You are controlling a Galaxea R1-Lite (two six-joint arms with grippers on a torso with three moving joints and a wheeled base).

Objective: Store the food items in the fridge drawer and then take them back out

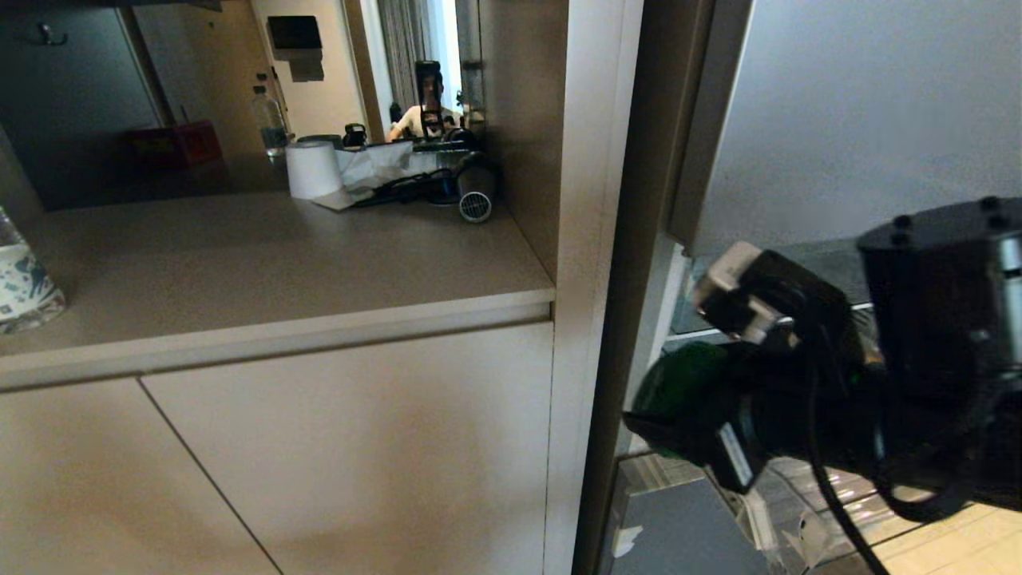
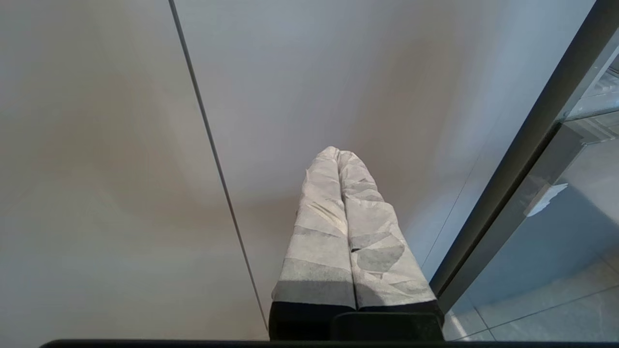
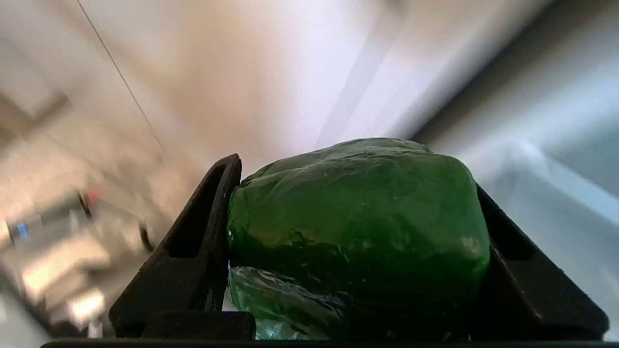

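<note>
Right pincer (image 3: 355,241) clamps the one green bell pepper (image 3: 358,227), held in the air above the open fridge drawer (image 1: 687,527). Transfer step; can't tell whether storing or retrieving. Next needs clearance past the cabinet post. No second food item visible. Left pincer (image 2: 341,159) pressed together, parked beside the cabinet.

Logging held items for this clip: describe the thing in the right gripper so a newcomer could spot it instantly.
Look right of the tan cabinet, where the open fridge drawer sits low. Above it the right gripper clamps a green pepper between its black fingers. It is the only glossy green thing here.
</note>
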